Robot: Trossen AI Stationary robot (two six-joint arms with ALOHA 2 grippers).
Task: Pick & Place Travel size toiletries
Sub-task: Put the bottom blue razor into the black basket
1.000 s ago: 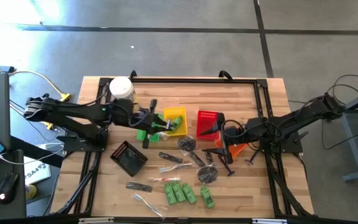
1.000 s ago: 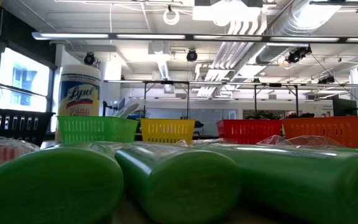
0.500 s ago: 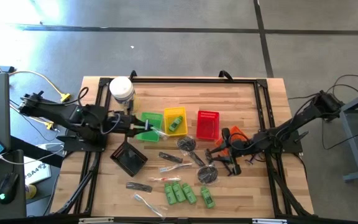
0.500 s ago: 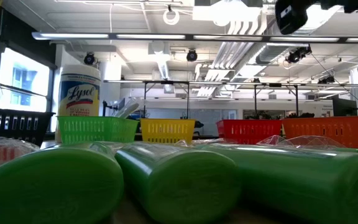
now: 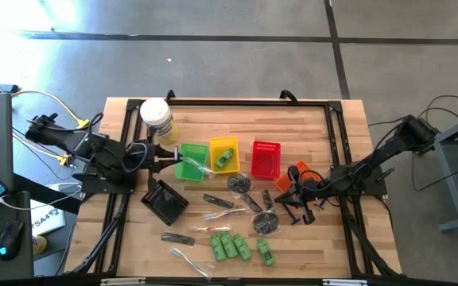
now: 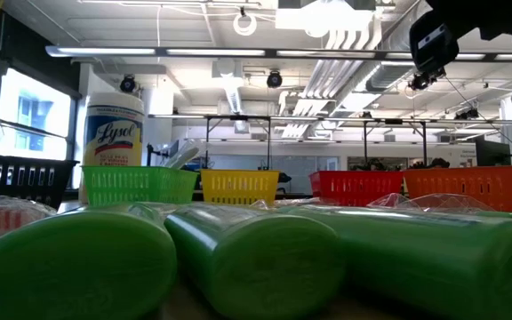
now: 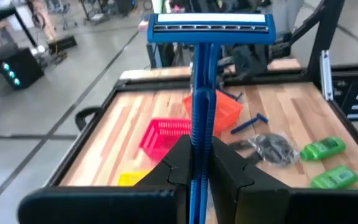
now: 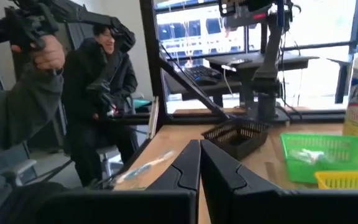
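Looking down from the high view, we are seeing the left gripper [image 5: 168,158] at nine o'clock beside the green basket [image 5: 190,162], and the right gripper [image 5: 286,195] at three o'clock near the orange basket [image 5: 296,175]. Moving to the left wrist view, we are watching its fingers [image 7: 225,167] clamping a blue razor [image 7: 202,74] upright. Turning to the right wrist view, we are seeing the fingers [image 8: 219,167] pressed together, holding nothing.

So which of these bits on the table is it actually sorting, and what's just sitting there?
Part of the job:
- blue plastic razor clamped in the left gripper
- bright green little bottles
- dark round flat pieces
- green, yellow, red plastic baskets

Just lying about:
- large white jar
- right gripper, shut, empty
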